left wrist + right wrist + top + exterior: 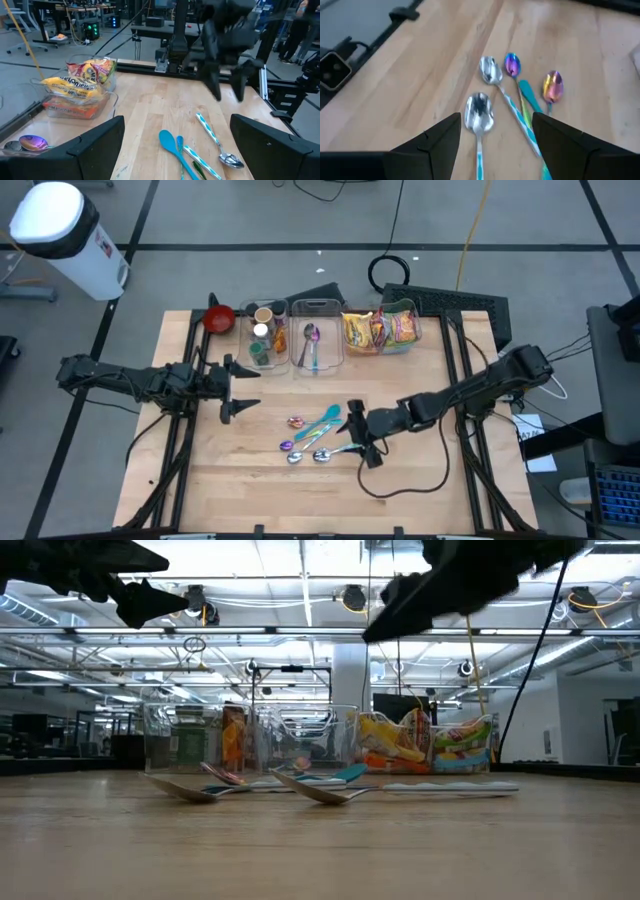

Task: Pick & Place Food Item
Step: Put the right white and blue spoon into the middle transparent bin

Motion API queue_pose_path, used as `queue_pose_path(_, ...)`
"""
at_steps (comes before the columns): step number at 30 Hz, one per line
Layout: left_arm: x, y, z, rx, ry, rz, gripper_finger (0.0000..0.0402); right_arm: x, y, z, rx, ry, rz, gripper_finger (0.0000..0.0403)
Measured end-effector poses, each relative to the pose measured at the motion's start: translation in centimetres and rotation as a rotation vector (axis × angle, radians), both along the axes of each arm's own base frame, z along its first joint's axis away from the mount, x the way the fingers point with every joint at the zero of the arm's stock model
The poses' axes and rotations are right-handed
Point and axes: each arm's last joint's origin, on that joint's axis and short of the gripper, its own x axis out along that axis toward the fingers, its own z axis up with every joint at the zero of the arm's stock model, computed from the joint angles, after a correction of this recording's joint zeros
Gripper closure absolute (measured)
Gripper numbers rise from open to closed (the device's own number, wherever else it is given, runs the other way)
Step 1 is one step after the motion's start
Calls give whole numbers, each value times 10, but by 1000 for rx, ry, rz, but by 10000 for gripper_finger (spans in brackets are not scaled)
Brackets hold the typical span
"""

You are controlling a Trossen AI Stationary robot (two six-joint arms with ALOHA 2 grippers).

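Snack packets (379,330) lie in a clear bin (427,332) at the table's far edge; they also show in the left wrist view (80,85) and the low view (425,745). My left gripper (244,389) hovers open and empty left of the table's middle, high above the wood (150,598). My right gripper (359,436) is open and empty, held above the table (385,622) just right of several spoons (312,436). In the right wrist view its fingers stand apart (495,145) over the spoon bowls (479,112).
Several spoons with teal handles and shiny bowls (200,145) lie loose mid-table. At the far edge stand a red bowl (219,318), a clear bin with cups (263,334) and a clear bin holding two spoons (316,340). Bare wood lies toward the near edge (300,500).
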Motion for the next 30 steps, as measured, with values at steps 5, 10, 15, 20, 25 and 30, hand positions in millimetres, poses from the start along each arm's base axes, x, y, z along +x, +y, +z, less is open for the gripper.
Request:
queue_pose_path(5,0,0,0,0,1,0,34,-3,7,-36,4,72,6,165)
queue_pose_path(10,0,0,0,0,-1,0,34,1,8,-70,-11,208,-21,166)
queue_pose_path(15,0,0,0,0,1,0,34,1,4,-98,-68,342,-23,179)
queue_pose_path(20,0,0,0,0,1,0,34,-3,-1,-108,-93,433,-42,219)
queue_pose_path(25,0,0,0,0,0,0,34,-6,-1,-110,-93,470,-59,287)
queue_pose_path(30,0,0,0,0,0,0,34,-6,-2,-110,-98,471,-61,360)
